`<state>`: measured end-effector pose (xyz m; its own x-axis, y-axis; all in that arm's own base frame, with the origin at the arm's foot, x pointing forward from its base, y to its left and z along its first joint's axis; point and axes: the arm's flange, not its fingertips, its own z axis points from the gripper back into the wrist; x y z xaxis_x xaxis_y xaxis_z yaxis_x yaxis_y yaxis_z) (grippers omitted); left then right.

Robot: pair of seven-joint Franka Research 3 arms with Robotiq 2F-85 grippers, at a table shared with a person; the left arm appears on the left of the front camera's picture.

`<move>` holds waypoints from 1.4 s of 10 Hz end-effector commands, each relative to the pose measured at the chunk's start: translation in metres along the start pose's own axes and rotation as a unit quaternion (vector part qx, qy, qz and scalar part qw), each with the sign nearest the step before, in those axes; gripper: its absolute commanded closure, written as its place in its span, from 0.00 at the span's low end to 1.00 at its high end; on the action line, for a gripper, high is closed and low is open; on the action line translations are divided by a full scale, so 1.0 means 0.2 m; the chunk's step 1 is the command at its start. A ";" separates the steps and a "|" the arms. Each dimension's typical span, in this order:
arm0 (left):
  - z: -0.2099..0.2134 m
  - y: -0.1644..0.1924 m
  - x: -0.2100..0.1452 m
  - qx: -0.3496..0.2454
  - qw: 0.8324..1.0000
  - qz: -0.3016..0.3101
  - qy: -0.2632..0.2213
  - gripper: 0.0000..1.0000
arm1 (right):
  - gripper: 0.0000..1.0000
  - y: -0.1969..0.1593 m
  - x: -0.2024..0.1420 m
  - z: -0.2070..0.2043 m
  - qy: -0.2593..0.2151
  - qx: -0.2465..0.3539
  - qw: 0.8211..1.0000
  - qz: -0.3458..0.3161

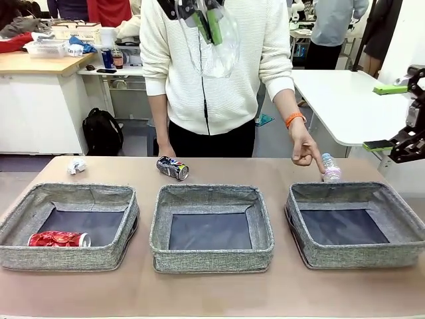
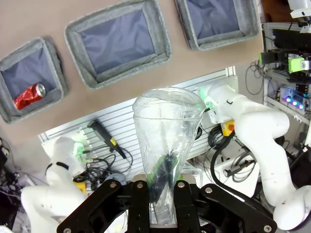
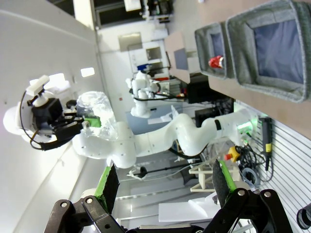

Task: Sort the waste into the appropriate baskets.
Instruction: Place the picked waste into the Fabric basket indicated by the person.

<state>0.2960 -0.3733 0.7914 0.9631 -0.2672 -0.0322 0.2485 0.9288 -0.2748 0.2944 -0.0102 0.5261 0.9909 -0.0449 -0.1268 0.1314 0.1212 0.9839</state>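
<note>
My left gripper [image 1: 207,23] hangs high over the middle basket [image 1: 211,229], shut on a clear label-free plastic bottle [image 1: 220,50]. From the left wrist, the bottle [image 2: 165,136] stands between the fingers of that gripper [image 2: 159,191]. A dented red can [image 1: 58,239] lies in the left basket [image 1: 70,226]. On the table behind the baskets lie a dark blue can [image 1: 172,168] and a white paper wad [image 1: 77,166]. A person's hand [image 1: 304,147] points at a small pink-labelled bottle [image 1: 330,169] behind the right basket [image 1: 355,226]. My right gripper [image 1: 388,116] is open at the right edge, nothing in it.
The person stands at the far side of the table, behind the middle basket. A white table [image 1: 345,100] stands at the back right. From the left wrist, the baskets lie far below: left [image 2: 9,65], middle [image 2: 77,31], right [image 2: 184,19].
</note>
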 end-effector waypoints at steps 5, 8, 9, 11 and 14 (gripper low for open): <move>-0.45 -0.11 0.07 -0.036 0.996 -0.076 -0.041 0.96 | 0.00 -0.06 -0.18 0.24 -0.050 -0.074 0.996 -0.007; -0.97 -0.25 0.26 -0.117 0.979 -0.149 -0.070 0.96 | 0.00 -0.25 -0.45 0.65 -0.182 -0.171 0.968 -0.021; -1.13 -0.32 0.36 -0.145 0.973 -0.171 -0.058 0.96 | 0.00 -0.30 -0.52 0.73 -0.198 -0.166 0.966 -0.022; -1.47 -0.48 0.60 -0.148 0.964 -0.214 -0.047 0.96 | 0.00 -0.35 -0.65 0.82 -0.246 -0.139 0.959 -0.012; -1.79 -0.60 0.79 -0.127 0.974 -0.184 -0.037 0.96 | 0.00 -0.26 -0.55 0.82 -0.210 -0.163 0.963 -0.038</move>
<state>0.3755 -0.6017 0.4567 0.7992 -0.5710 0.1878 0.5790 0.6473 -0.4957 0.1689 -0.1787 0.5081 0.8821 -0.4669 -0.0634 0.2718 0.3943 0.8779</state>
